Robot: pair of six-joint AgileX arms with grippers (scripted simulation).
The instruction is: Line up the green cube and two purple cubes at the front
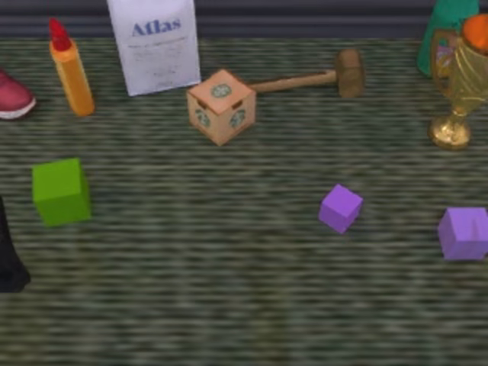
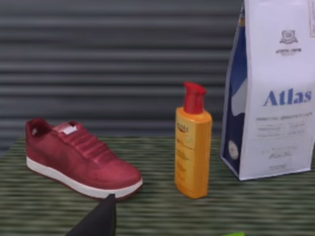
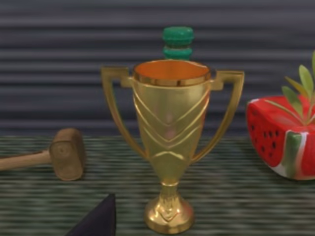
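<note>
The green cube (image 1: 61,191) sits on the mat at the left; a sliver of it (image 2: 234,233) shows in the left wrist view. The smaller vivid purple cube (image 1: 340,207) lies right of centre, and the paler, larger purple cube (image 1: 463,233) is at the right edge. All three stand apart, with nothing touching them. My left gripper (image 1: 9,263) is a dark shape at the left edge, just nearer the front than the green cube. My right gripper (image 3: 98,220) shows only as a dark tip in its wrist view, facing the trophy.
Along the back stand a red shoe (image 1: 11,95), an orange bottle (image 1: 71,69), a white Atlas bag (image 1: 155,44), a tan emblem cube (image 1: 221,107), a wooden hammer (image 1: 313,78) and a gold trophy (image 1: 457,84). A watermelon-patterned pot (image 3: 283,140) stands beside the trophy.
</note>
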